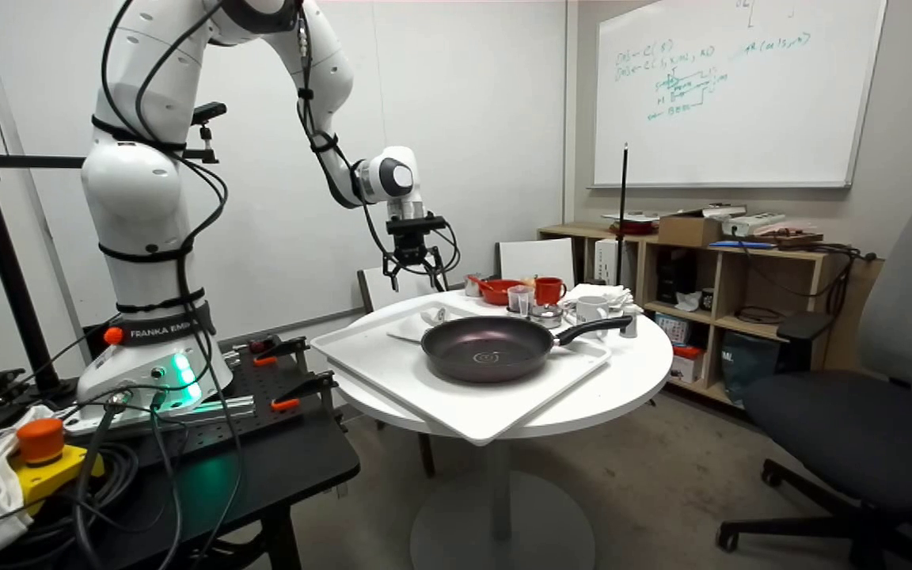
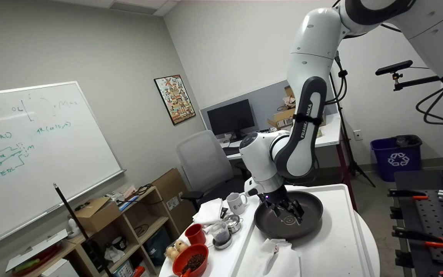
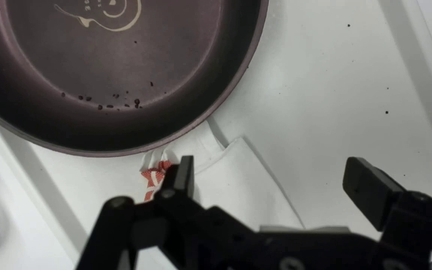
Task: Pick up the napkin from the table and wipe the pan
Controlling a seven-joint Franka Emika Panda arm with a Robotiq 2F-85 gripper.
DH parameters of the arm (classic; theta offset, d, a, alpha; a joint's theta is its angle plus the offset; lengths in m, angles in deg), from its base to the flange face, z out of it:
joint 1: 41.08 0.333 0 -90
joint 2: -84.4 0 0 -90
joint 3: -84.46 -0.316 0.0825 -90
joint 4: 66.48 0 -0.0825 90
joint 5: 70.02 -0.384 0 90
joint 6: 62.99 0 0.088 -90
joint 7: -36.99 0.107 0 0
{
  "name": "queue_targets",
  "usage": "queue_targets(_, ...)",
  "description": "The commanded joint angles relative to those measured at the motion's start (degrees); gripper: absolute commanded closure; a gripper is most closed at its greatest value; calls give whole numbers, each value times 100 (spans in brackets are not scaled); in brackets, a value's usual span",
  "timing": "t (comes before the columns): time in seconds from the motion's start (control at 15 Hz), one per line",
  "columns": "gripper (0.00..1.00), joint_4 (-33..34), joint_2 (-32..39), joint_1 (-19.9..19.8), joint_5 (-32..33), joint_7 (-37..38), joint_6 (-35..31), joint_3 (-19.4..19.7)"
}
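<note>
Two fingers spread and gripping nothing, we're hovering the pincer over the tray on the table, likely leaving room to straddle the napkin lying just beside the pan, presumably there for a short wipe.

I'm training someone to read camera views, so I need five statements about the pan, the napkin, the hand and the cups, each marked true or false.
1. The pan sits on the tray. True.
2. A napkin lies on the tray. True.
3. That napkin is firmly gripped. False: the hand is open and empty.
4. Dark specks lie in the pan. True.
5. Every cup stands on the tray. False: the red cup stands on the table, off the tray.
</note>
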Motion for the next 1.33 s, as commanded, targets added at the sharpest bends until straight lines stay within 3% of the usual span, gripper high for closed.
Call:
queue_targets(0.0,0,288,311,-20,-213,-356,-65,-148)
queue_targets(1.27,0,2074,1782,73,-217,-594,294,-181)
